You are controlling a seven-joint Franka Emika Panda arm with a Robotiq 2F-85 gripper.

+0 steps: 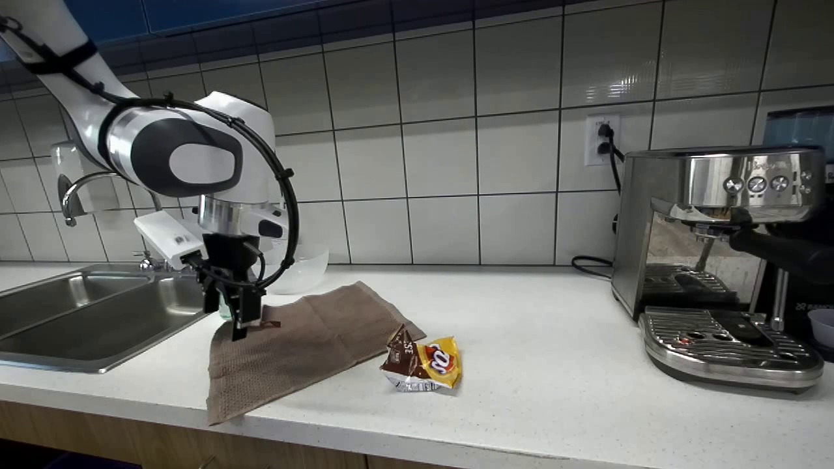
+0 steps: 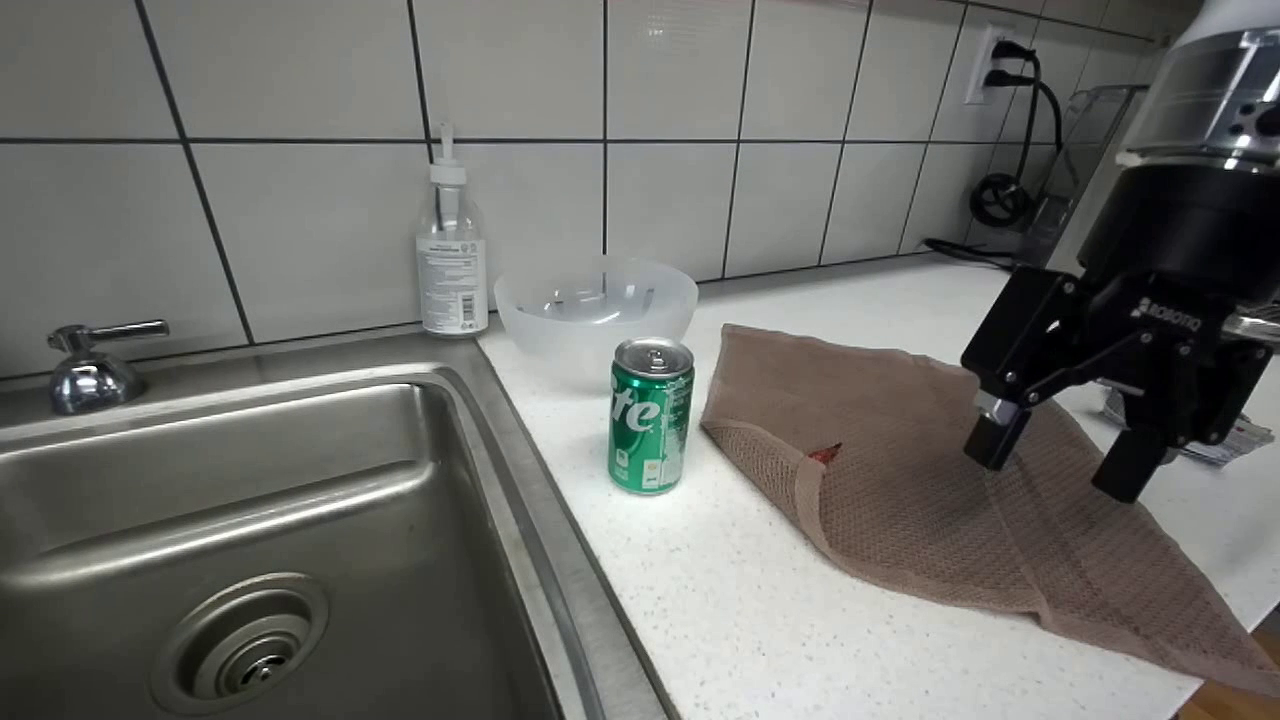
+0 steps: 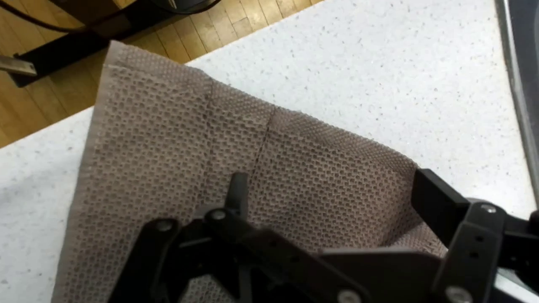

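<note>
Claw [image 2: 1058, 458] poised above the cloth [image 1: 306, 358], its jaws spread wide with bare space between them; arm [image 1: 189, 156] sloping in from the upper left in an exterior view, the wrist pointing down. Cloth brown and honeycomb-textured, spread over the white desk [image 1: 534, 404] with shallow creases; one corner juts past the desk's front edge, over the wooden floor [image 3: 240, 25] as seen from the wrist; the edge towards the can [image 2: 650, 415] curls up, and a small red patch [image 2: 825, 453] shows near the fold, its nature unclear. Can green and upright, on the strip of desk between cloth and sink [image 2: 400, 530]; bowl [image 2: 600, 300] translucent, just behind the can, near the tiled wall [image 1: 443, 163]; whether can and bowl touch cannot be told. Bottle [image 2: 452, 270] with pump top and pale label, at the sink's corner beside the bowl; chrome handle [image 2: 92, 382] farther along the sink's back rim. Packet [image 1: 423, 361] crumpled, brown and yellow, lying just beside the cloth on the side away from the sink; coffee machine [image 1: 710, 260] beyond it, well apart from the claw; cord [image 1: 615, 170] hanging from a wall outlet [image 1: 593, 140] behind the machine.
</note>
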